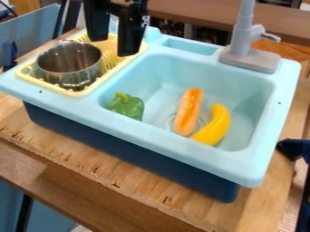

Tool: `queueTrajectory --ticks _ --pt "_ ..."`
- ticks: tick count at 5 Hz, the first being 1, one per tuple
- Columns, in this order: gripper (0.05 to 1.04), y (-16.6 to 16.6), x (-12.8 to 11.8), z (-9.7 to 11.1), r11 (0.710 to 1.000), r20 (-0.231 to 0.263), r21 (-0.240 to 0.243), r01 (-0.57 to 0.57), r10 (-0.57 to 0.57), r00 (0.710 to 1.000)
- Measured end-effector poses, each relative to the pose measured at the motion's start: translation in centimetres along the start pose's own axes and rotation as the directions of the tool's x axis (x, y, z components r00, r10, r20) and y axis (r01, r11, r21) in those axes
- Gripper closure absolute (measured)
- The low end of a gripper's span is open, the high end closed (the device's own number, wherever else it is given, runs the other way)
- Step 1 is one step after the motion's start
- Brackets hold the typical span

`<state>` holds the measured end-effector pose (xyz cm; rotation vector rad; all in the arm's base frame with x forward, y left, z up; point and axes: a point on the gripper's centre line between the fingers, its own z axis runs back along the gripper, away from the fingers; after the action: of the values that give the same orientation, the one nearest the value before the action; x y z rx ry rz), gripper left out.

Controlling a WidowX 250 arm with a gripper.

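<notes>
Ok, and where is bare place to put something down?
In the sink, between the green pepper and orange sausage, and between the banana and faucet. The wooden board is also bare along the sink's front. Crowded: the yellow rack, with the pot in it and the gripper above.

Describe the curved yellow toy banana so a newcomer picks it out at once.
Start at the large light-blue toy sink, and look inside its basin. The banana lies toward the right, beside the straight orange sausage-shaped toy. Its bent shape and solid yellow set it apart from that and from the rounded green toy pepper at left.
</notes>
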<state>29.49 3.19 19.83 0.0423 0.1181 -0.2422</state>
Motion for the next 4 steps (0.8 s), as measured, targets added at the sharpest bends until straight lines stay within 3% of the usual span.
queueTrajectory --ticks 1,2,3,4 --pt "0.083 -0.1 0.3 -1.1 1.000 -0.015 -0.014 -0.009 0.009 1.000" --pt "0.083 -1.9 2.5 -2.7 0.994 0.178 -0.024 -0.106 0.109 0.978" --pt "0.083 -2.9 3.5 -1.0 0.965 0.331 0.039 -0.258 0.231 0.915" --pt "0.083 -3.3 5.0 -0.4 0.962 0.420 0.018 -0.273 0.241 0.875"
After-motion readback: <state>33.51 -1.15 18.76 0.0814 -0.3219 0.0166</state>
